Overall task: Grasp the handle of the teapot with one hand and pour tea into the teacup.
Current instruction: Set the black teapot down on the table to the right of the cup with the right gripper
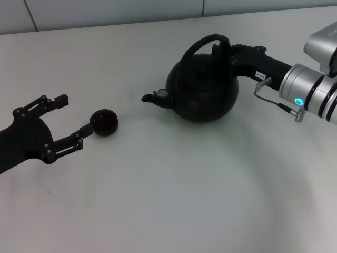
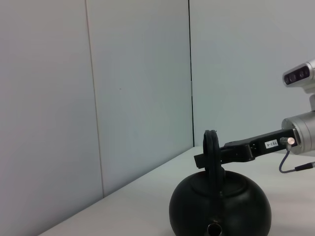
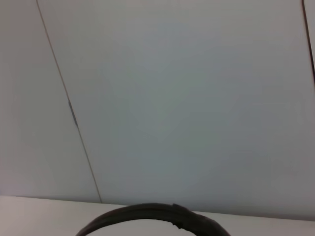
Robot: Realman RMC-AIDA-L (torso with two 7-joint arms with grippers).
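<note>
The black teapot [image 1: 202, 92] stands on the white table with its spout pointing left, toward the teacup [image 1: 104, 122]. My right gripper [image 1: 224, 50] reaches in from the right and is shut on the handle [image 1: 197, 45] near its top right end. In the left wrist view the teapot [image 2: 220, 209] faces the camera, and the right gripper [image 2: 209, 160] clamps the handle [image 2: 211, 152]. The right wrist view shows only the arch of the handle [image 3: 147, 214]. My left gripper [image 1: 73, 115] lies open just left of the teacup, its near fingertip well above the cup's height.
The white table [image 1: 174, 200] stretches bare in front of the pot and cup. A pale panelled wall [image 2: 138, 88] rises behind the table's far edge.
</note>
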